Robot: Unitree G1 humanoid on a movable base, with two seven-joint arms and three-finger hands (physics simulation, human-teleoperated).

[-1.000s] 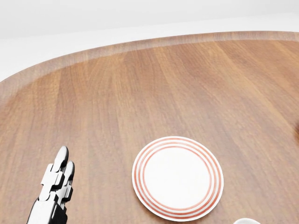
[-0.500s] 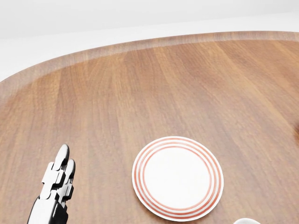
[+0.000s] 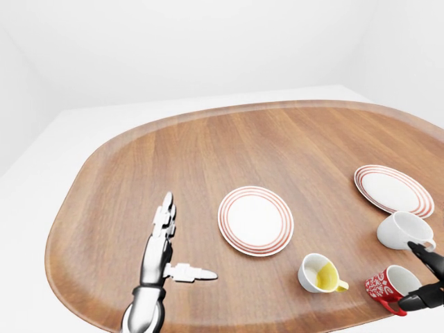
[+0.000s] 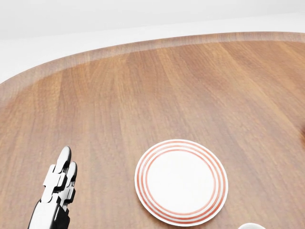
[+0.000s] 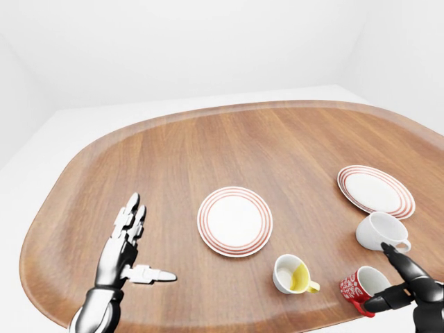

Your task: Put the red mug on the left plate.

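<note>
The red mug (image 5: 361,285) lies on its side at the lower right of the right-eye view, mouth toward the right. My dark right hand (image 5: 388,277) is open at the mug's mouth, one finger above it and the thumb below; the fingers do not close round it. The left plate (image 5: 234,220), white with red rings, lies in the middle of the wooden table and also shows in the head view (image 4: 181,181). My silver left hand (image 5: 152,239) is open and empty over the table, left of that plate.
A second red-ringed plate (image 5: 375,189) lies at the right. A white mug (image 5: 378,231) lies just above the red one. A white mug with a yellow inside (image 5: 294,275) lies between the red mug and the left plate. The table's rim (image 5: 41,208) curves round at the left.
</note>
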